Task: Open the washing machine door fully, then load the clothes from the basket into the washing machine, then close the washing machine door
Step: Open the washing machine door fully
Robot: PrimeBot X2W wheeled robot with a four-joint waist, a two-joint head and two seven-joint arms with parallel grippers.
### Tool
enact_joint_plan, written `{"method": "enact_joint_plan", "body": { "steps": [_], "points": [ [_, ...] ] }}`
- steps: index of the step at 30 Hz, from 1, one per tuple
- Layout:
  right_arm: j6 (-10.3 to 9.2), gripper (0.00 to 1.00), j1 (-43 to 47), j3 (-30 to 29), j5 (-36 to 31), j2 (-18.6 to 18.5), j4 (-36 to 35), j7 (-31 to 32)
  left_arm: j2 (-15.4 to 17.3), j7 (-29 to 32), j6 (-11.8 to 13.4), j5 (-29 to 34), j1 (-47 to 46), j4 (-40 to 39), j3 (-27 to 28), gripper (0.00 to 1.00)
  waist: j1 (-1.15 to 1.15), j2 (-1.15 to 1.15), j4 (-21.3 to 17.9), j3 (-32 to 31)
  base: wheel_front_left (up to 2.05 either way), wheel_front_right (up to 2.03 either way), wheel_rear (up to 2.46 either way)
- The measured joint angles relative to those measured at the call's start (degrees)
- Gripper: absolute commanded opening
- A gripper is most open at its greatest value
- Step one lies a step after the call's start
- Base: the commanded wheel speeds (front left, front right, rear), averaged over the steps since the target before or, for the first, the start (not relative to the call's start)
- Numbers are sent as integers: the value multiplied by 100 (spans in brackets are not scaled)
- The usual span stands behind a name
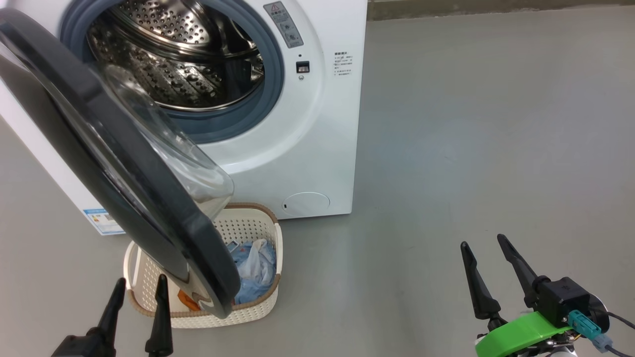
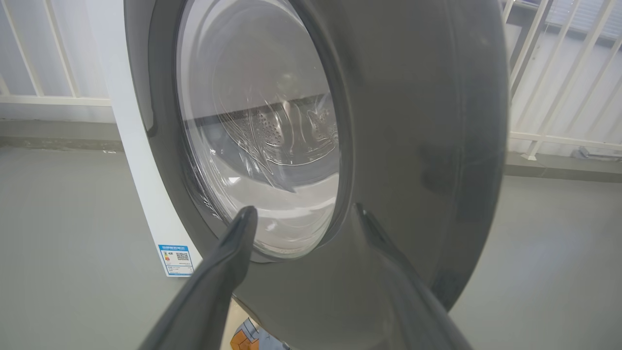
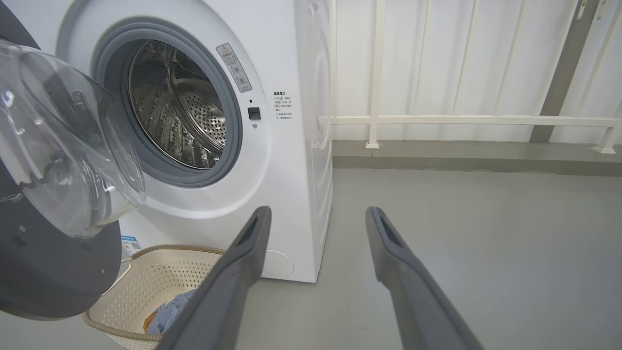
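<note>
Hanging swung out on its left-hand hinge, the washing machine door (image 1: 168, 218) stands away from the washing machine (image 1: 307, 124), its glossy black rim and bulging glass bowl reaching over the basket (image 1: 248, 223) and covering part of it in the head view. The perforated steel drum (image 1: 183, 54) is exposed behind the blue-grey rubber ring.

The basket sits on the grey floor (image 1: 471, 124) just in front of the machine, below the drum opening. The clothes (image 1: 255, 270) lie inside it: light blue fabric with a white piece on top and a scrap of orange at the near side, under the door's lower edge.

The left gripper (image 1: 141, 281) points up at the near side of the basket, close under the bottom of the door, its fingers released and spread with nothing between them. In the left wrist view they point at the door's outer face (whether either tip touches it cannot be told).

The right gripper (image 1: 482, 242) hovers over bare floor well to the right of the machine and basket, fingers likewise parted and holding nothing.
</note>
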Motion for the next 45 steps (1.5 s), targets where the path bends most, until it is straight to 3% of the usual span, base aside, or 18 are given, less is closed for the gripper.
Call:
{"method": "enact_joint_plan", "body": {
  "steps": [12,13,14,15,22,30,36,45],
  "points": [
    [0,100,0,3,-2,1,55,0,0,0,0,0,0,31,-49,100,0,0,22,-3,0,0,0],
    [0,100,0,3,-2,1,56,0,0,0,0,0,0,38,-48,95,0,0,20,-1,0,0,0],
    [0,100,0,3,-2,1,57,0,1,0,0,0,0,44,-48,25,0,0,17,2,0,0,0],
    [0,100,0,3,-2,1,60,0,1,0,0,-2,-1,42,-48,0,0,0,15,5,0,0,0],
    [0,100,0,16,-1,1,79,0,1,1,0,-29,-65,-637,155,0,0,0,7,30,0,0,0],
    [0,100,0,49,0,2,132,0,41,-7,0,-29,-625,-2152,111,0,0,0,-16,45,0,0,0],
    [0,100,-1,69,51,2,175,0,226,-8,0,-112,-966,-2795,-621,0,1,0,-47,107,0,0,0],
    [0,100,-8,135,153,2,433,0,269,-8,0,-198,-1012,-2379,-1772,0,0,0,-148,221,0,0,0]
  ]
}}
